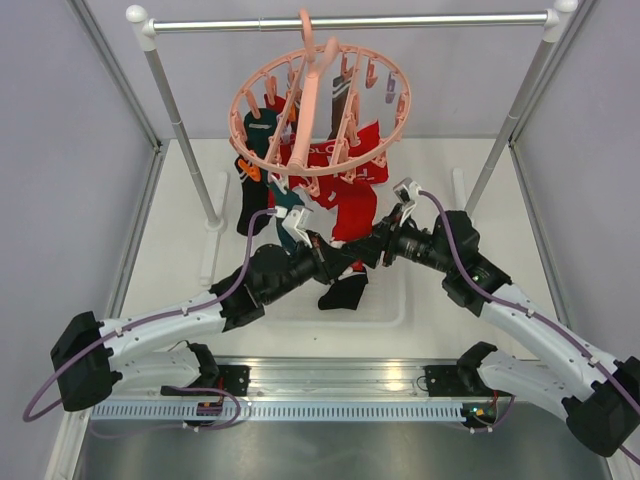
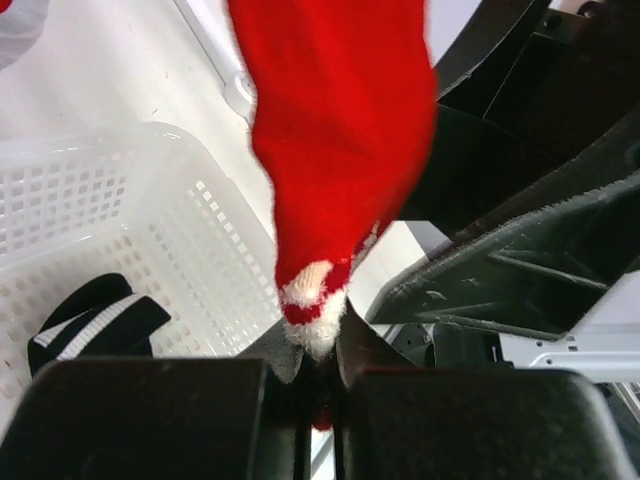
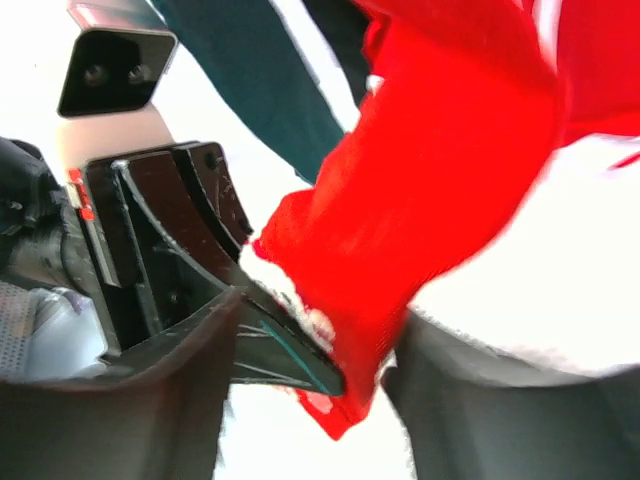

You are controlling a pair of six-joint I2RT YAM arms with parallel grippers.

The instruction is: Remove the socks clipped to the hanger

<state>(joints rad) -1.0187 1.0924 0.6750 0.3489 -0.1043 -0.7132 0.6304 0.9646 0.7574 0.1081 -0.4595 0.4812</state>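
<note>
Left wrist view: your left gripper [image 2: 318, 372] jaws shut, pinching white toe of red sock [image 2: 340, 150] that hangs above them. Right wrist view: your right gripper [image 3: 318, 400] jaws stand apart, sock loose between them, nothing held. Sock top appears clipped to hanger [image 1: 312, 95] overhead. Risks: thin toe pinch slips when you pull; sock stretches, hanger swings, clip snaps back.

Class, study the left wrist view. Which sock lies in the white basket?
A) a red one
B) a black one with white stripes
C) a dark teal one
B: only the black sock with white stripes rests inside the white basket.
</note>
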